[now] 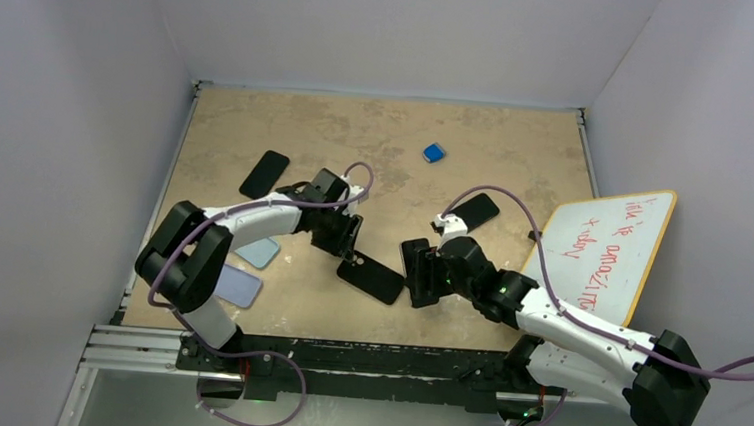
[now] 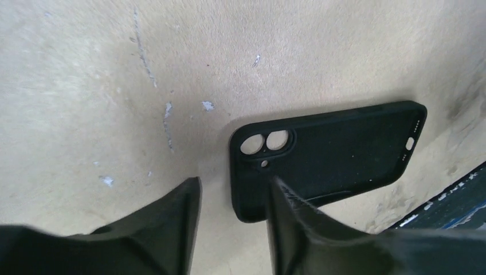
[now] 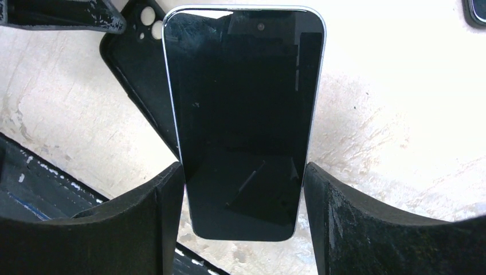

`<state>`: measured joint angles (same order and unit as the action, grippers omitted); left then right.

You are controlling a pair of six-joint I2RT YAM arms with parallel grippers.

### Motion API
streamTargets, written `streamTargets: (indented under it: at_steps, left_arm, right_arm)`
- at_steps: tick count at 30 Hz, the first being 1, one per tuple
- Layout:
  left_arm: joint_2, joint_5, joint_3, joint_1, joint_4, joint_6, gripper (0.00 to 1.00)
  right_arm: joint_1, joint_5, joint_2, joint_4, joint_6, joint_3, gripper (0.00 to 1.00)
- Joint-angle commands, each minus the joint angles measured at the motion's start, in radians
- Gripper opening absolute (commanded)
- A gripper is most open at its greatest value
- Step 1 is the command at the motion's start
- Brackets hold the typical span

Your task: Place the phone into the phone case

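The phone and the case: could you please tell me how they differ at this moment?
The phone is clamped in the right gripper; the case lies flat on the table, with the open left gripper at its camera end. The phone shows a glossy screen with a pale rim; the case is a matte, empty shell with camera cutouts. Both are black rounded rectangles.
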<state>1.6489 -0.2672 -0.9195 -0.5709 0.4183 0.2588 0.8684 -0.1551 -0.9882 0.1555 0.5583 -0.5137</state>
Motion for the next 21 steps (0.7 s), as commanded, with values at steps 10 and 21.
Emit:
streamTargets:
  at_steps: [10, 21]
  left_arm:
    - [-0.430, 0.026, -0.115, 0.153, 0.027, 0.123, 0.96]
    - [-0.620, -0.006, 0.007, 0.250, 0.018, 0.164, 1.00]
  right_arm:
    - [0.001, 0.054, -0.109, -0.208, -0.215, -0.099, 0.64]
    - [0.014, 0.070, -0.282, -0.304, -0.391, -0.247, 0.64]
